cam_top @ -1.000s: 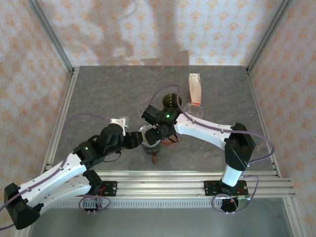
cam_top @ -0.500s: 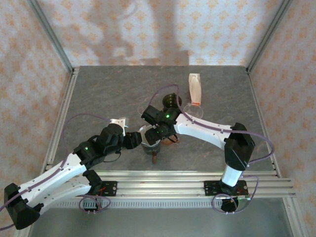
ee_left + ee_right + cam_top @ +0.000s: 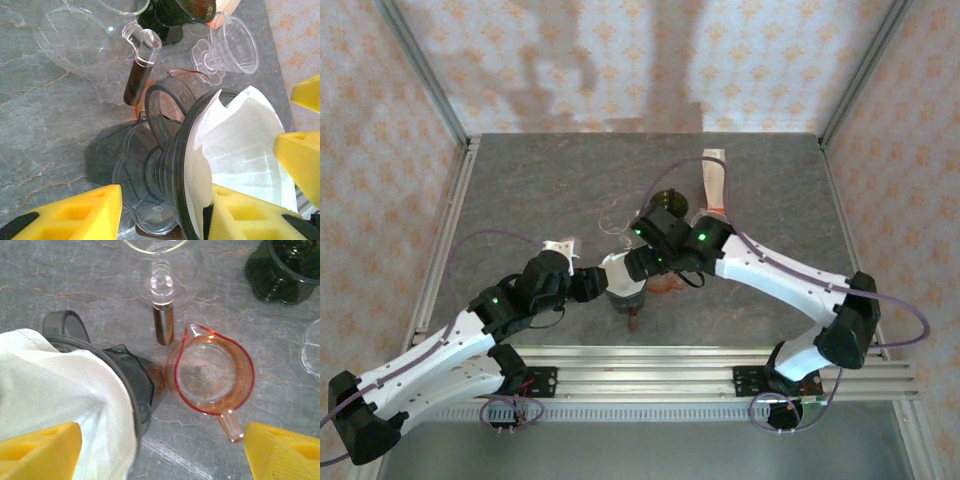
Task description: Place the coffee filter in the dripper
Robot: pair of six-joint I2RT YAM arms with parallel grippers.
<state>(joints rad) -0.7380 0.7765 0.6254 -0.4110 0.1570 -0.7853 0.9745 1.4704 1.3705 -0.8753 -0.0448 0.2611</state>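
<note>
A smoke-grey dripper point(image 3: 165, 165) with a loop handle lies tilted in my left gripper point(image 3: 162, 212), which is shut on it: one yellow finger by the base, the other inside the cone. The white paper coffee filter point(image 3: 245, 145) sits inside the dripper's cone, its edge standing above the rim. From above, the filter point(image 3: 618, 268) shows white between the two grippers. My right gripper point(image 3: 161, 442) hangs open just beside the dripper point(image 3: 135, 385), its left finger next to the filter point(image 3: 65, 390) and nothing between the fingers.
A glass carafe point(image 3: 75, 40) with a brown handle point(image 3: 633, 318) stands close by. An orange measuring cup point(image 3: 212, 372) sits right of the dripper. A clear dripper point(image 3: 230, 47), a dark green one point(image 3: 285, 270) and a filter pack point(image 3: 715, 180) lie farther back.
My right gripper has drawn back up and to the right off the dripper, its arm swinging right. The filter now shows in the cone. The left gripper has kept its place.
</note>
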